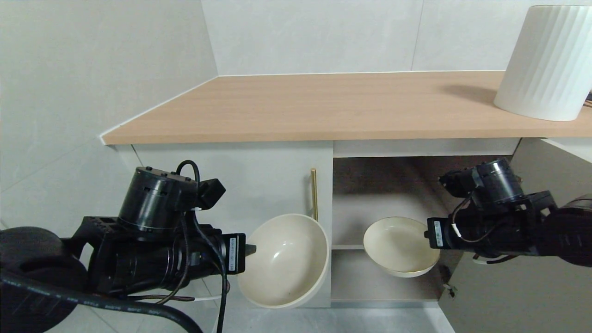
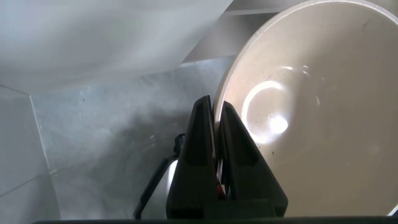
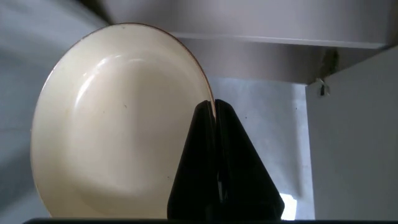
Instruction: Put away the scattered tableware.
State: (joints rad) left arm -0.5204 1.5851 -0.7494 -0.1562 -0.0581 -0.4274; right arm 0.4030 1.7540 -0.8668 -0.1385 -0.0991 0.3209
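My left gripper point(image 1: 249, 250) is shut on the rim of a large cream bowl point(image 1: 284, 261), held tilted in front of the closed left cabinet door. The left wrist view shows the fingers point(image 2: 200, 134) clamping that bowl's point(image 2: 311, 112) edge. My right gripper point(image 1: 428, 233) is shut on the rim of a smaller cream bowl point(image 1: 398, 246), held at the mouth of the open cabinet compartment, above the lower shelf. In the right wrist view the fingers point(image 3: 205, 134) pinch this bowl's point(image 3: 118, 118) rim.
A wooden countertop point(image 1: 323, 106) runs above the cabinet, with a white ribbed cylinder point(image 1: 548, 62) at its right end. The closed door carries a brass handle point(image 1: 314, 194). The open cabinet door point(image 1: 527, 296) stands at the right, and a shelf point(image 1: 347, 247) divides the compartment.
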